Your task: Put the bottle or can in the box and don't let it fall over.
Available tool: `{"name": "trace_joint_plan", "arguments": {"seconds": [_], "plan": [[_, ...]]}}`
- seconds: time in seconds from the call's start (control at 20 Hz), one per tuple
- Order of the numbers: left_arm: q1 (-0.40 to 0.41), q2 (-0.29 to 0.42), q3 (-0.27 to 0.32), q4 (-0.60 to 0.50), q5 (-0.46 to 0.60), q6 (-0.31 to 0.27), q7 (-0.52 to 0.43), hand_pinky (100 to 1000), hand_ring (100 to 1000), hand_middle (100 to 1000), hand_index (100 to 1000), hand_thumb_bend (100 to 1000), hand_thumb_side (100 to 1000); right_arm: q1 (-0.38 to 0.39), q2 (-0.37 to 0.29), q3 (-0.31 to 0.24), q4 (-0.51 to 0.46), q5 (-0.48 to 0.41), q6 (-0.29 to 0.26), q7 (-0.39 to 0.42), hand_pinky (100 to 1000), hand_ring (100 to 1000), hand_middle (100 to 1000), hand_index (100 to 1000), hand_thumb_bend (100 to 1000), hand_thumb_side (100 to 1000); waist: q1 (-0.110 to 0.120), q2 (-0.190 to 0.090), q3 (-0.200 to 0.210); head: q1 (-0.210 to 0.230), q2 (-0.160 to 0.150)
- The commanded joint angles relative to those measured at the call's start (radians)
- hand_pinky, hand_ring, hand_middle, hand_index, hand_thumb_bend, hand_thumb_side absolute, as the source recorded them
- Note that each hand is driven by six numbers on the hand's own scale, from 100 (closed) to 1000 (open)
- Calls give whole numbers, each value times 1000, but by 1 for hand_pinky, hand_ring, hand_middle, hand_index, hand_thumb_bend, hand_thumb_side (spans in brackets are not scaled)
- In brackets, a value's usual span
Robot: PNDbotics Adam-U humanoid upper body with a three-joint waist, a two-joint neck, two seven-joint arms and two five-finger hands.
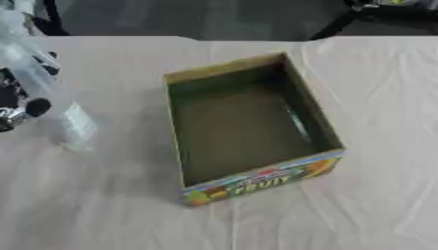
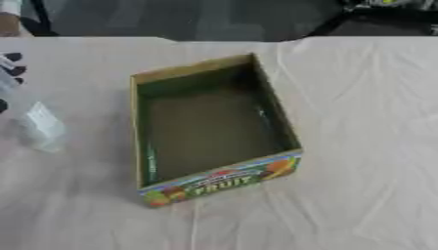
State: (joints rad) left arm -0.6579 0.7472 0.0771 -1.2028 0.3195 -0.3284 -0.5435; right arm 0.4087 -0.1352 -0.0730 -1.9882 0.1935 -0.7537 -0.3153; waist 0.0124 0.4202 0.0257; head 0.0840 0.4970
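Left eye view shows a table draped in a pale, wrinkled cloth (image 1: 376,146) filling nearly the whole frame. On it, about in the middle, sits an open cardboard box (image 1: 248,122), its dark green inside holding nothing, its near wall printed in bright colours with the word FRUIT; it lies slightly askew to the table's edge. Well to the left of the box stands a clear plastic bottle (image 1: 73,122) with a white label, tilted so that its top leans toward the upper left, its lower end near or on the cloth. The robot's left hand (image 1: 21,105), black with silver parts, is at the left edge with its fingers curled round the bottle's upper part. The right hand shows in neither view.
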Motion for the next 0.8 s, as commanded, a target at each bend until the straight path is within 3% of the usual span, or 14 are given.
{"name": "trace_joint_plan", "arguments": {"seconds": [0.05, 0.8], "plan": [[-17, 25, 5, -9, -3, 1, -8, 1000, 1000, 1000, 800, 566, 427, 3, -2, -1, -12, 6, 4, 0, 1000, 1000, 1000, 1000, 100, 470, 3, -13, 0, 2, -12], [-46, 10, -13, -8, -13, 15, -44, 1000, 1000, 1000, 718, 554, 432, -3, -4, 0, -12, -3, 13, 6, 1000, 1000, 1000, 1000, 100, 470, 6, -9, -8, 9, -12]]}}
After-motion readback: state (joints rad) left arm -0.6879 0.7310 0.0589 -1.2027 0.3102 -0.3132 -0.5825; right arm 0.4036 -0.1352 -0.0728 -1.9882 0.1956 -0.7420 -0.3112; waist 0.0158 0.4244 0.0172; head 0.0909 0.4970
